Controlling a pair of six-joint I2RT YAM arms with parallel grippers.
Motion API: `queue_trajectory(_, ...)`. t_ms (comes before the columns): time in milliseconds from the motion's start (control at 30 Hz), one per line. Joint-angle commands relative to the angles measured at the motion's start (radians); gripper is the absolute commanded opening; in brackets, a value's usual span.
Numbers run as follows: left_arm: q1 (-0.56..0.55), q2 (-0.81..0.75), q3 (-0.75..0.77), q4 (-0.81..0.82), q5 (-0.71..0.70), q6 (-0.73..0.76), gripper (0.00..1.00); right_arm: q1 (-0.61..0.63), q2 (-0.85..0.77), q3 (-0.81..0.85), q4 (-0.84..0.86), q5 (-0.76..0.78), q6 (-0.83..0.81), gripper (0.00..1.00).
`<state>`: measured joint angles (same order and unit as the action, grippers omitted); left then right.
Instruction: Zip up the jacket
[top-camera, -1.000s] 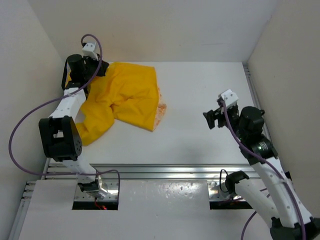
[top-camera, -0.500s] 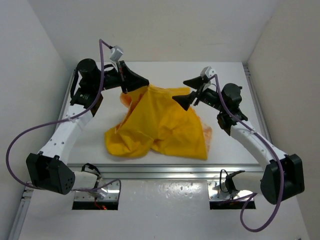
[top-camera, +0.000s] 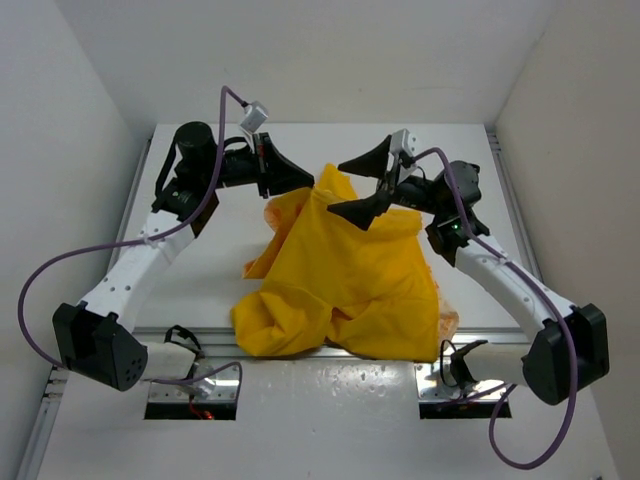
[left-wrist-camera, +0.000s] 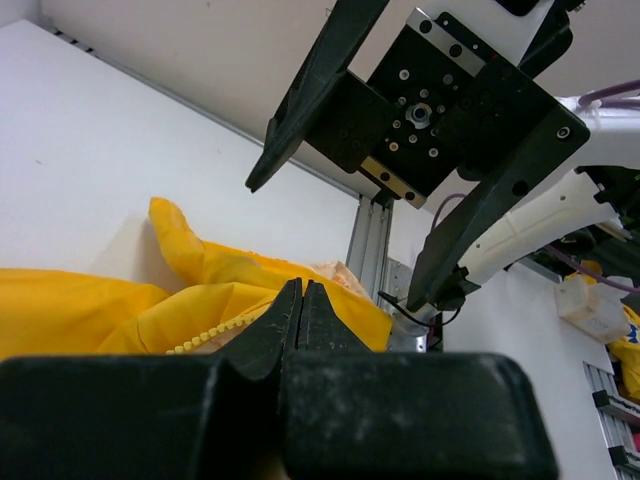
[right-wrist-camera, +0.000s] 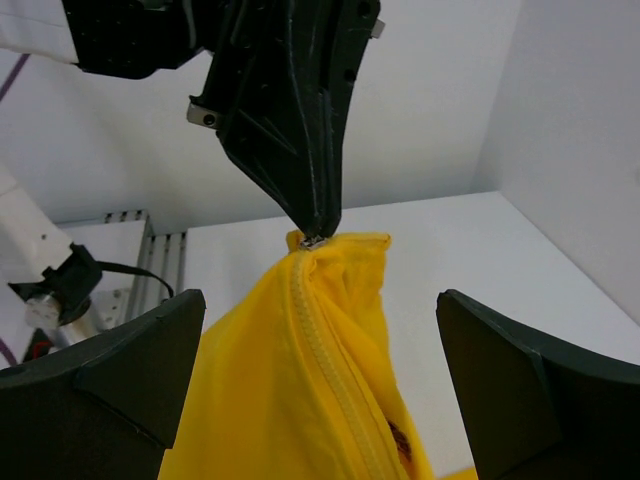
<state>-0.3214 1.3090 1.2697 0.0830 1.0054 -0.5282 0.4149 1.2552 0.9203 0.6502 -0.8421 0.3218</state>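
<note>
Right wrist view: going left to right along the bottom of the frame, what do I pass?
One finger of the open right gripper → the jacket, hanging between → its other finger. The left gripper, shut on the jacket's top, overlaps it, so is left out.

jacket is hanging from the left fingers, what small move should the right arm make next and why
Probably ease the right fingers forward and close them on the jacket just below the pinch. The left fingers are shut on its top edge, holding it up, the zipper running down from there; the right fingers stand wide open facing it, holding nothing.
</note>
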Motion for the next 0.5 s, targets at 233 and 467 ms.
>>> queue_trajectory(233,-0.03,-0.011,0.036,0.04,-0.007,-0.003,0.0,0.05,0.058,0.111,-0.248,-0.137,-0.13,0.97)
queue_trajectory(467,-0.071,-0.023,0.033,0.003,-0.039,0.028,0.0,0.065,0.099,0.152,-0.323,-0.04,-0.213,0.6)
